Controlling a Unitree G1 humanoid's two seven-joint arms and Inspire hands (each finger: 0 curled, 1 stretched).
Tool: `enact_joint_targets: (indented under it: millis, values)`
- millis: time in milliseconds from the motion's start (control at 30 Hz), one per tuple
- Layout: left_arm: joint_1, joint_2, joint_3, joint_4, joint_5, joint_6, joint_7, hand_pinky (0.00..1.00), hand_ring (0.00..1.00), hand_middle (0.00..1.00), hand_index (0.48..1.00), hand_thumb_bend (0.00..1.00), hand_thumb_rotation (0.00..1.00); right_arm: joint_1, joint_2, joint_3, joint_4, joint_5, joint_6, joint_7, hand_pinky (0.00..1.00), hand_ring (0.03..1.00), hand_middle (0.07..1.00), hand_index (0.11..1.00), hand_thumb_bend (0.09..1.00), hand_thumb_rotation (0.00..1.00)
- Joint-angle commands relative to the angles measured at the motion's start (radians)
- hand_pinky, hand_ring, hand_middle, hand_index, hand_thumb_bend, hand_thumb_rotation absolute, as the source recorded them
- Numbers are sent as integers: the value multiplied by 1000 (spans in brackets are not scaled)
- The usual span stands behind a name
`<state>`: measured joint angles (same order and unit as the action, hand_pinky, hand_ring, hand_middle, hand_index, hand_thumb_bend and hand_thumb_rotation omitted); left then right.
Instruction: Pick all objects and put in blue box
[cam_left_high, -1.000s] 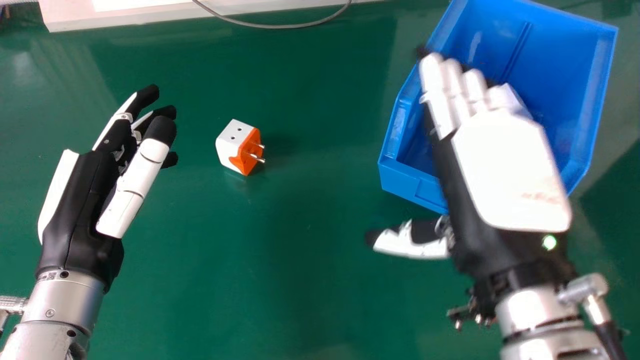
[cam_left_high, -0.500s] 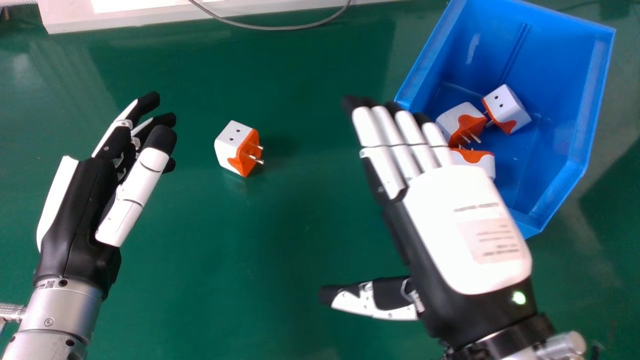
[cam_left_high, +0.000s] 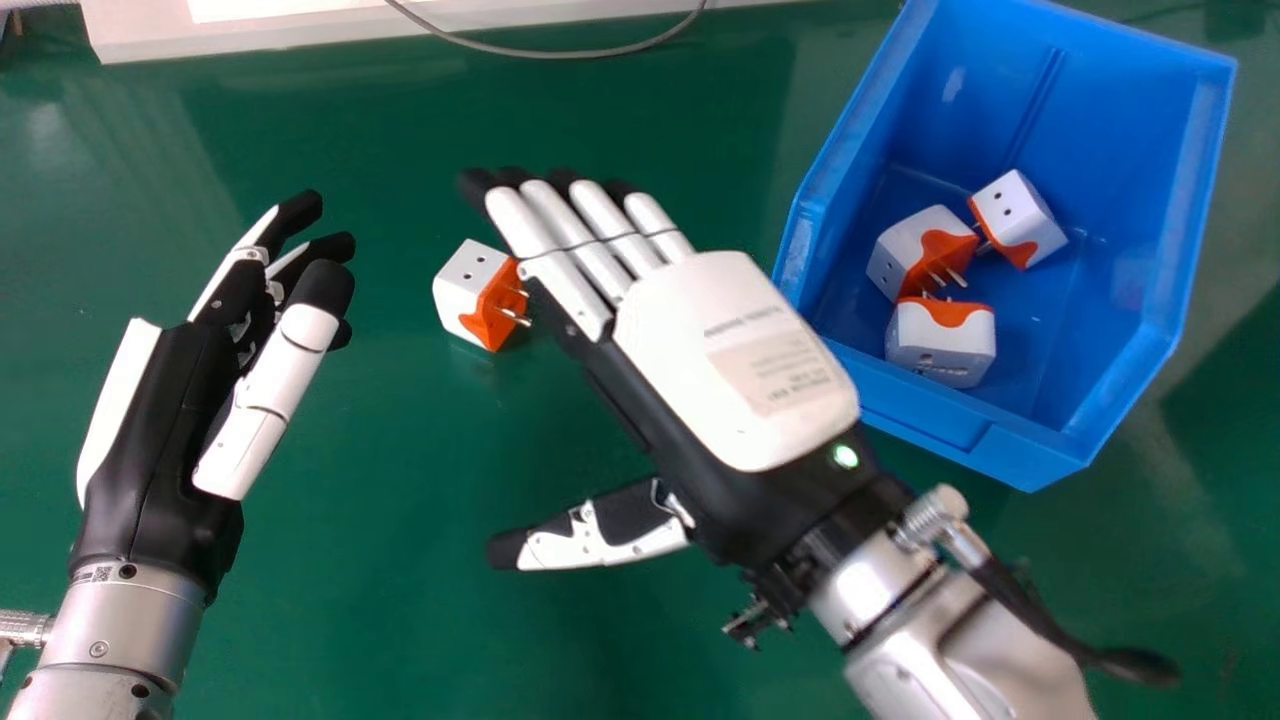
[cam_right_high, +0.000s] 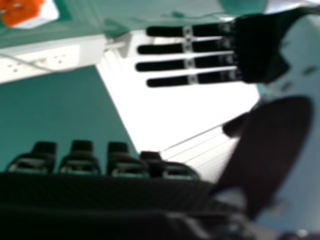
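My right hand (cam_left_high: 735, 360) is open in the head view, its straight fingers over the table just right of a white and orange plug adapter (cam_left_high: 468, 285), thumb spread toward the lower left. My left hand (cam_left_high: 160, 420) is open at the left, holding nothing. The blue box (cam_left_high: 1150, 230) at the right holds three adapters, one (cam_left_high: 1025, 212) at the back, one (cam_left_high: 915, 245) beside it and one (cam_left_high: 940, 350) in front. In the right hand view, the right hand (cam_right_high: 80, 162) shows its fingertips, and an adapter (cam_right_high: 30, 12) appears in a corner.
A white panel (cam_left_high: 240, 32) lies along the table's far edge, with a grey cable (cam_left_high: 560, 52) curving beside it. In the right hand view, a power strip (cam_right_high: 60, 59) and the other hand's fingers (cam_right_high: 210, 46) are visible.
My right hand has moved left from over the blue box to beside the adapter on the table, uncovering the adapters inside the box. The left hand has barely moved.
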<state>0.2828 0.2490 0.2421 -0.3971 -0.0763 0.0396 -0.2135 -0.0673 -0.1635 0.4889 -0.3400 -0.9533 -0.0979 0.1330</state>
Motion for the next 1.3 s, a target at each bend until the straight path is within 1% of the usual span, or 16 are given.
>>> enact_joint_targets:
  millis: [0, 133, 233, 300, 433, 533, 700, 800, 900, 967, 1100, 1267]
  values:
    - [0, 9, 5, -4, 5, -29, 0, 809, 869, 877, 917, 705, 848, -73, 26, 7, 36, 12, 6, 11, 928, 1000, 1000, 1000, 627, 284]
    - [-1, 8, 7, -2, 1, -30, 2, 808, 869, 878, 918, 704, 850, -178, 64, 18, 147, -10, 62, 19, 910, 1000, 1000, 1000, 623, 283]
    - [2, 6, 9, -1, -1, -33, 4, 807, 868, 879, 918, 709, 850, -265, 109, 22, 264, -5, 101, -13, 900, 1000, 1000, 1000, 622, 282]
    - [0, 4, 10, 3, -3, -35, 5, 806, 867, 879, 918, 714, 850, -318, 141, 23, 348, 3, 120, -47, 896, 1000, 1000, 1000, 622, 277]
    - [-1, 0, 10, 6, -2, -37, 11, 801, 865, 878, 916, 743, 851, -399, 199, 17, 502, 36, 151, -111, 862, 990, 1000, 997, 652, 235]
    - [1, -4, 10, 7, -5, -41, 15, 798, 864, 877, 915, 745, 850, -451, 228, 15, 607, 49, 172, -163, 848, 983, 1000, 987, 669, 203]
    - [5, -11, 7, 4, -4, -45, 21, 798, 866, 875, 913, 729, 846, -528, 284, 21, 762, 52, 245, -263, 840, 977, 1000, 977, 675, 194]
    - [6, -12, 6, 2, -7, -45, 23, 803, 867, 875, 913, 717, 844, -559, 323, 22, 826, 66, 279, -321, 836, 974, 1000, 969, 674, 201]
    - [10, -15, 5, -6, -10, -43, 24, 804, 868, 875, 913, 713, 844, -579, 371, 8, 896, 104, 291, -387, 836, 974, 1000, 969, 671, 207]
    - [12, -15, 4, -10, -11, -41, 24, 805, 868, 875, 913, 710, 845, -589, 385, 7, 928, 131, 289, -419, 838, 974, 1000, 973, 660, 219]
    - [12, -14, 1, -22, -13, -28, 26, 807, 869, 876, 914, 706, 846, -607, 429, -12, 1002, 208, 302, -481, 840, 975, 1000, 979, 648, 238]
    - [13, -16, -4, -42, -12, -10, 28, 809, 870, 876, 915, 708, 847, -628, 465, -33, 1047, 301, 348, -497, 858, 987, 1000, 991, 633, 261]
